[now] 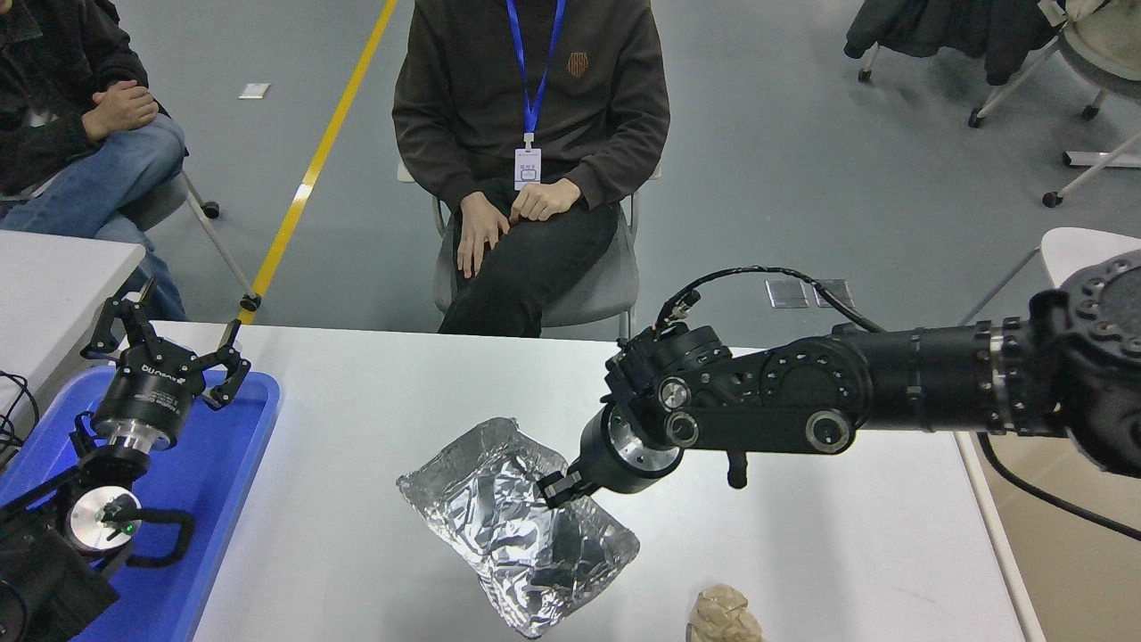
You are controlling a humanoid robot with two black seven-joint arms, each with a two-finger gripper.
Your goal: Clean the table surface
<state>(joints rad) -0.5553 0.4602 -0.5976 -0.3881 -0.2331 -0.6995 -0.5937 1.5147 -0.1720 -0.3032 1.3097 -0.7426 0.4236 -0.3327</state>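
The table surface point(374, 392) is a wide white top. Near its front middle is a crumpled silver foil container point(508, 526), lifted clear of the table, and my right gripper point(557, 486) is shut on its right rim, reaching in from the right edge. A crumpled tan paper ball point(724, 615) lies at the front edge, below the right arm. My left gripper point(169, 343) stays parked open at the lower left, above a blue tray point(223, 464).
A beige bin point(1061, 571) stands off the table's right end. A smaller white table point(53, 276) is at the left. One person point(530, 134) sits on a chair at the far side, and another point(80, 116) sits at the top left.
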